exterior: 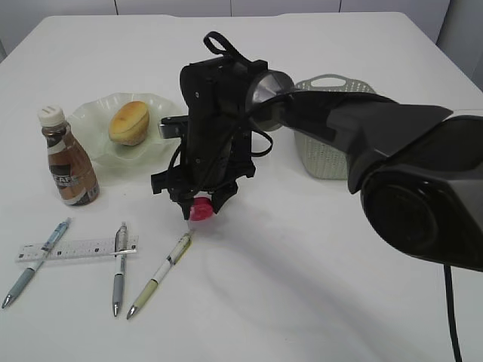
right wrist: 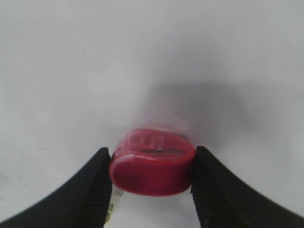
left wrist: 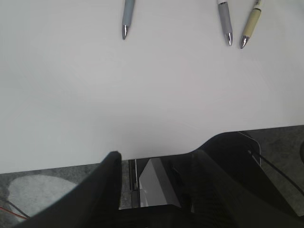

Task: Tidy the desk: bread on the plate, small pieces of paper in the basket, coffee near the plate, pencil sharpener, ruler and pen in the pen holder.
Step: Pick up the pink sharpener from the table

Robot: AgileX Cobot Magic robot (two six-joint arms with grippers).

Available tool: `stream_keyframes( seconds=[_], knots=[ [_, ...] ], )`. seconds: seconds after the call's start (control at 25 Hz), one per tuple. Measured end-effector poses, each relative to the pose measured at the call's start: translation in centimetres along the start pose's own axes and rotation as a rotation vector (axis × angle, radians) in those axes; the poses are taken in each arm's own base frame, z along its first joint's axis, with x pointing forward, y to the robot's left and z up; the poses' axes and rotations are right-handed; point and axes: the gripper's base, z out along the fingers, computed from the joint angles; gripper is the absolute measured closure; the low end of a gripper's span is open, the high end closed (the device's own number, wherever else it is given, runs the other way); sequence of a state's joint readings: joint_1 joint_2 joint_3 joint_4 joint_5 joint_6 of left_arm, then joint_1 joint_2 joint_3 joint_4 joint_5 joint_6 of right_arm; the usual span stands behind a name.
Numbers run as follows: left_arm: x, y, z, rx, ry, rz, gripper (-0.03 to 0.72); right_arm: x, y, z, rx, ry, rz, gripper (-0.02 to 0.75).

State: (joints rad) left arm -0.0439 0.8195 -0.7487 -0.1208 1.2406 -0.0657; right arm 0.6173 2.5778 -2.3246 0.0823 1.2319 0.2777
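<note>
A red pencil sharpener (right wrist: 152,164) lies on the white desk (exterior: 302,286), just above the yellow pen (exterior: 162,273). My right gripper (right wrist: 152,167) reaches down across the middle and is closing on the sharpener (exterior: 201,210), one finger against each side. The bread (exterior: 128,122) rests on the green plate (exterior: 89,119), and the coffee (exterior: 68,160) stands beside the plate. A blue pen (exterior: 38,260) and a grey pen (exterior: 119,265) lie across the ruler (exterior: 83,249). My left gripper (left wrist: 159,156) hangs open and empty at the desk's front edge. The pen holder and the small pieces of paper are out of view.
The grey-green basket (exterior: 324,162) stands behind my right arm, which hides much of it. In the left wrist view three pen tips (left wrist: 127,19) (left wrist: 225,21) (left wrist: 250,26) point toward the desk's front edge, with grey floor below it.
</note>
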Motion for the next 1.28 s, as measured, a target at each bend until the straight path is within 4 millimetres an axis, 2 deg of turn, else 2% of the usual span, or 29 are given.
stream_keyframes(
  seconds=[0.24,0.48,0.52,0.8,1.08,1.28],
  knots=[
    [0.0,0.0,0.0,0.004,0.000,-0.001,0.345,-0.1,0.0,0.1,-0.003,-0.006,0.000,0.369],
    [0.0,0.0,0.0,0.004,0.000,-0.001,0.345,-0.2,0.1,0.0,-0.004,-0.012,-0.001,0.372],
    [0.0,0.0,0.0,0.004,0.000,-0.001,0.345,-0.6,-1.0,-0.1,0.007,-0.020,0.015,0.372],
    [0.0,0.0,0.0,0.004,0.000,-0.001,0.345,-1.0,0.3,-0.8,0.004,-0.065,-0.015,0.372],
    [0.0,0.0,0.0,0.004,0.000,-0.001,0.345,-1.0,0.3,-0.8,0.004,-0.067,-0.021,0.372],
    [0.0,-0.1,0.0,0.006,0.000,-0.002,0.345,-0.9,-0.1,-1.6,0.047,-0.077,-0.044,0.372]
  ],
)
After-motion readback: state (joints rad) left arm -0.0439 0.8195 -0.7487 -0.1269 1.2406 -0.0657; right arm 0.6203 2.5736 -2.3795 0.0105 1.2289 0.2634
